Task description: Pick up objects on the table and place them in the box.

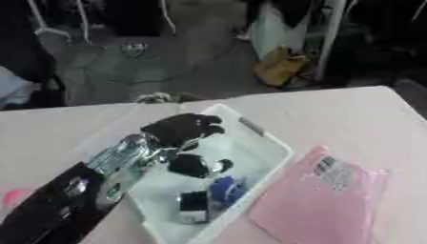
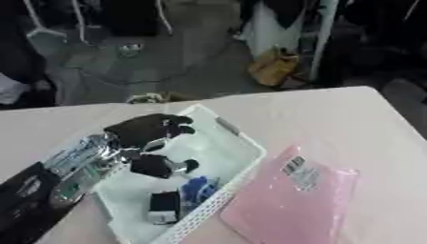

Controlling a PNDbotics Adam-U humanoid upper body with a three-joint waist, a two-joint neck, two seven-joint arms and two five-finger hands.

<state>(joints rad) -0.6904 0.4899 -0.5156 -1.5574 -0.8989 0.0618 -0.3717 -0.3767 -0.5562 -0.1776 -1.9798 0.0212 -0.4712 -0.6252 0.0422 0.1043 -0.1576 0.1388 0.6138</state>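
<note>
Left hand (image 1: 182, 127), black, reaching from the lower left over the white rectangular plastic box (image 1: 269, 143); its fingers hang relaxed and hold nothing, seemingly positioned for a release. Inside the box lie a blue object (image 1: 225, 188) and a black-and-silver block (image 1: 193, 206). Just beside the box, a flat pink plastic packet (image 1: 317, 198) remains on the pale table (image 1: 333, 114).

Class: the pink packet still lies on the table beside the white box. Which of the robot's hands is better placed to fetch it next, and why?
Probably the left hand: it is the only one in view, hanging over the white box, with the pink packet just beyond the box's right rim. No right hand shows in either view, so its position cannot be judged.
</note>
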